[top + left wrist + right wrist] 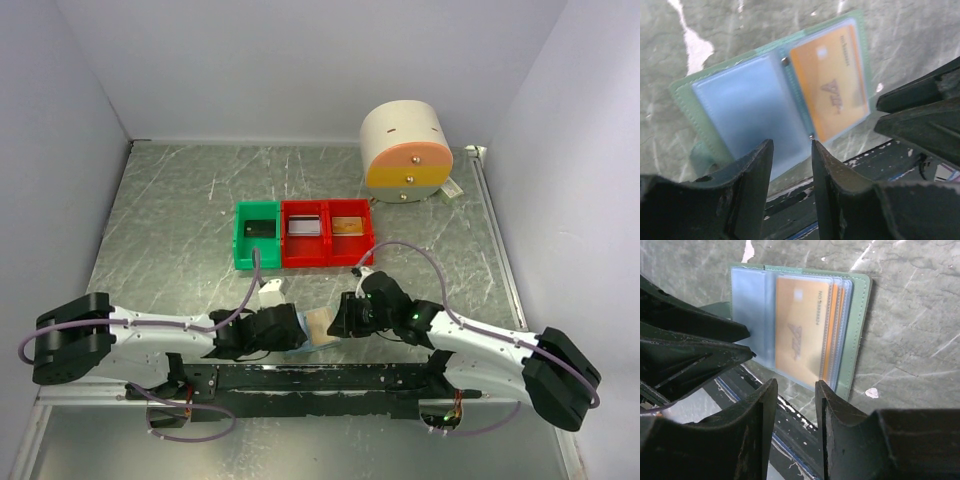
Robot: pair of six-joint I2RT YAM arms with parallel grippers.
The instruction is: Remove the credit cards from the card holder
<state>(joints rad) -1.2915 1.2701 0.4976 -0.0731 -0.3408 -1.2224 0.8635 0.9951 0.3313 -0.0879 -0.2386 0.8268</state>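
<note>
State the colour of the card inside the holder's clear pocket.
Orange flat plastic card, clearest in left wrist view.

I see the card holder (pixel 740 105) as pale translucent blue with a mint-green border, its credit card (pixel 832 85) orange-gold. The table (pixel 180 230) is grey, marbled with white streaks. At twelve o'clock are a green bin (pixel 239 235) and red bins (pixel 305 256).

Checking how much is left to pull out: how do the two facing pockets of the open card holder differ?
The blue pocket looks empty; the card pocket holds an orange card. In the right wrist view the blue pocket looks like a single sleeve, while the card pocket has several stacked sleeves with card edges showing. Both are translucent sleeves in one green-edged card holder, spread open.
</note>
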